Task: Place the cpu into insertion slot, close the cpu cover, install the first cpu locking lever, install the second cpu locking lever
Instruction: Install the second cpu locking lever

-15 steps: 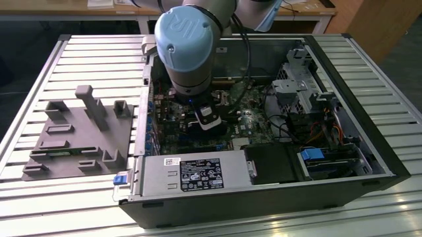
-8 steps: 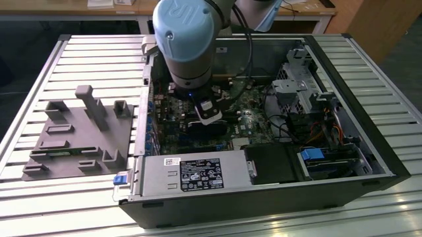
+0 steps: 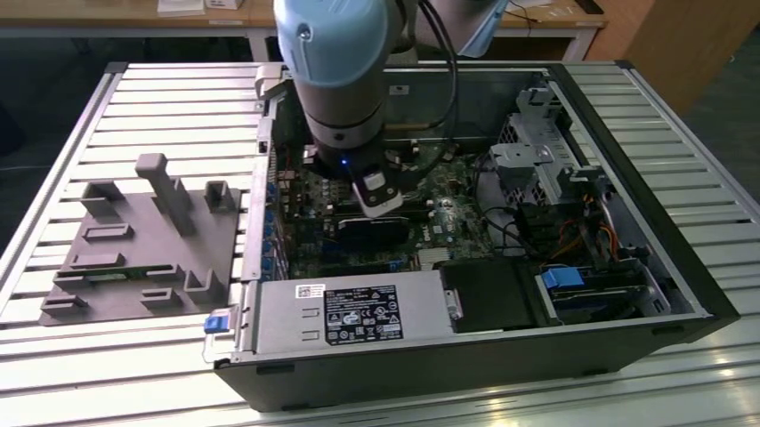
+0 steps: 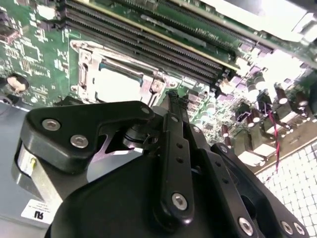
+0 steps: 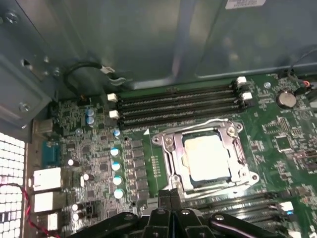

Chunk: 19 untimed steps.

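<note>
1. While the grey robot arm (image 3: 338, 80) reaches down into the open black computer case (image 3: 665, 294), its black gripper (image 5: 170, 194) hangs just above the green motherboard (image 5: 99, 163), near the socket.
2. Both wrist views show the two black fingers (image 4: 174, 106) pressed together, with nothing between them.
3. The small square cpu with a dull silver top (image 5: 205, 156) lies flat inside the square black insertion slot (image 5: 181, 173).
4. The thin silvery metal cpu cover (image 5: 166, 148) is folded down around the chip, and the chip shows through its square window.
5. Four long black memory slots (image 5: 178, 104) run just beside the socket.
6. On the slatted metal table (image 3: 155, 98), at the exterior view's left, a grey plastic fixture tray (image 3: 131, 258) stands beside the case.
</note>
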### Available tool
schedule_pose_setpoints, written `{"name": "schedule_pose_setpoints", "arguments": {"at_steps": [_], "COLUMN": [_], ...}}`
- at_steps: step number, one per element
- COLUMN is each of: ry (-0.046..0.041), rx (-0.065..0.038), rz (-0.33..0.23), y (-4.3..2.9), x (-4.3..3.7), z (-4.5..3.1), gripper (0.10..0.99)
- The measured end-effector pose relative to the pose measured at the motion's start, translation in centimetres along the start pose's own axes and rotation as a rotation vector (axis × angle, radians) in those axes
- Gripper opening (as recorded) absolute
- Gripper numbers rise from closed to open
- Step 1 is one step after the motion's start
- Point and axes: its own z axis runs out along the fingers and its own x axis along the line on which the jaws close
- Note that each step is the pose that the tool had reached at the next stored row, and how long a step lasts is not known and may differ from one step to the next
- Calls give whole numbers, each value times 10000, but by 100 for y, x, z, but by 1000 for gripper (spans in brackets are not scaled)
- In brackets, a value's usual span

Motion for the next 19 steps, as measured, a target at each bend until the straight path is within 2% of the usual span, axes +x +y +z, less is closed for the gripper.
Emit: {"name": "schedule_pose_setpoints", "arguments": {"at_steps": [4,15,19], "ry": [-44,-126,-179], "rx": [177,552,820], "rz": [27,71,70], "y": [11,58,83], "x": [-66,-346,-413], "z": [6,33,44], "gripper": [102,102,102]}}
